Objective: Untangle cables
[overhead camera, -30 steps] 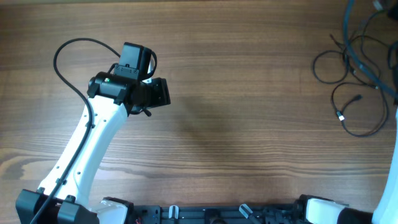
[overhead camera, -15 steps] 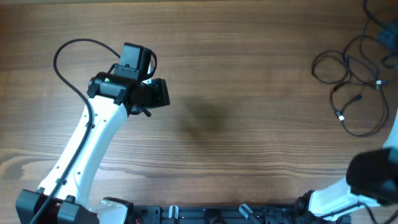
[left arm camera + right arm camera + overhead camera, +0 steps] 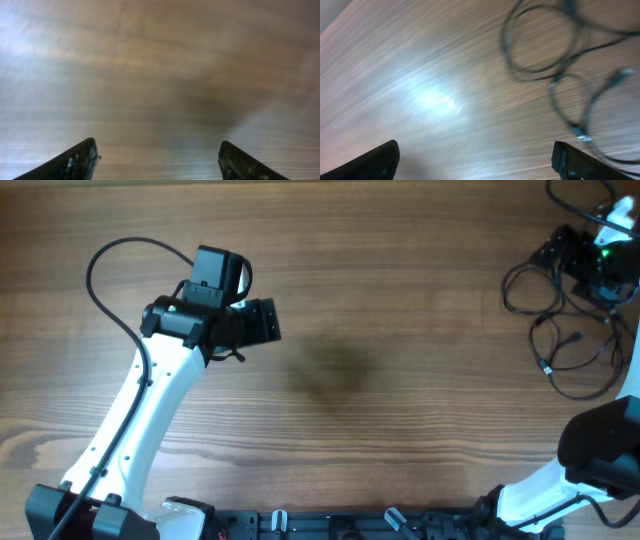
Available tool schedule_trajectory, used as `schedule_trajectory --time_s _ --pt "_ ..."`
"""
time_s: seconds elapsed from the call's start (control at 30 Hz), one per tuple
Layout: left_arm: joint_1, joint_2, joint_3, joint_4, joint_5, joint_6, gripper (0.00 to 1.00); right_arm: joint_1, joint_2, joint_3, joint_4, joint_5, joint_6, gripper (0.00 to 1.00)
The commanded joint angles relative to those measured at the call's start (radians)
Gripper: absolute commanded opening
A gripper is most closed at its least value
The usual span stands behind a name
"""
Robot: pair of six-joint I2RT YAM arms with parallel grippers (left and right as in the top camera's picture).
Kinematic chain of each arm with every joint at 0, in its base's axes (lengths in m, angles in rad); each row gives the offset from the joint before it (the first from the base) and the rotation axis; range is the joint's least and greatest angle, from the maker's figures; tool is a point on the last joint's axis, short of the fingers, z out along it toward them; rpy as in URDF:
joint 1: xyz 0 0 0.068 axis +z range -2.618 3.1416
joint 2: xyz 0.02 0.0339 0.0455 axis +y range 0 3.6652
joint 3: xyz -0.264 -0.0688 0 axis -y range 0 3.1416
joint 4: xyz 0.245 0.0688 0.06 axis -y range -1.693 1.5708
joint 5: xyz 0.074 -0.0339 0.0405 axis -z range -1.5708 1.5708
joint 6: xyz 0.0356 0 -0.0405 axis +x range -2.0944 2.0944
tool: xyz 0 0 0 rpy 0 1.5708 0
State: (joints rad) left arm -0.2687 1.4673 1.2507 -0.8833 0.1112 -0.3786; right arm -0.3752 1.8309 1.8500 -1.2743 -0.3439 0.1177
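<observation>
The cables [image 3: 560, 345] are thin black cords lying in loose overlapping loops on the wooden table at the far right, with a small plug [image 3: 545, 366] on one end. My right gripper [image 3: 548, 254] hangs over the upper part of that heap, open; in the right wrist view its jaws [image 3: 477, 161] are wide apart over bare wood, with blurred cable loops [image 3: 545, 50] ahead at the upper right. My left gripper [image 3: 276, 322] is left of centre, far from the cables. It is open with nothing between its fingers [image 3: 75, 161].
The thicker black cable of the left arm [image 3: 110, 290] loops over the table at the left. The right arm's white body [image 3: 600, 450] runs down the right edge. A black rail [image 3: 350, 525] lines the front edge.
The right arm has swung in at the top right above the cables, and its jaws have opened. The left gripper's jaws have spread wider; its arm has stayed put.
</observation>
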Motion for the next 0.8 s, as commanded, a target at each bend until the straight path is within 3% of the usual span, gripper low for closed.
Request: schedule_trajectory --time_s 0.0,0.17,0.3,0.47,0.5,0.77 --pt "-0.002 0.006 0.004 0.143 0.099 0.005 0.85 0.048 0.010 0.006 -0.040 -0.154 -0.101 1.00" --pt "-0.039 0.019 0.004 0.317 0.097 0.023 0.92 0.161 0.010 0.001 -0.057 -0.140 -0.146 1.00" --pt "-0.054 0.069 0.004 0.307 0.016 0.047 0.92 0.267 0.012 -0.018 -0.071 0.002 -0.140 1.00" --pt "-0.033 0.132 0.004 0.134 -0.117 0.045 0.93 0.360 0.012 -0.089 -0.104 0.195 -0.055 1.00" --pt "-0.022 0.135 0.004 0.089 -0.117 0.044 0.96 0.370 0.012 -0.108 -0.119 0.219 -0.030 1.00" --pt "0.111 0.131 0.004 -0.294 -0.117 0.031 1.00 0.376 -0.037 -0.206 -0.165 0.223 0.008 1.00"
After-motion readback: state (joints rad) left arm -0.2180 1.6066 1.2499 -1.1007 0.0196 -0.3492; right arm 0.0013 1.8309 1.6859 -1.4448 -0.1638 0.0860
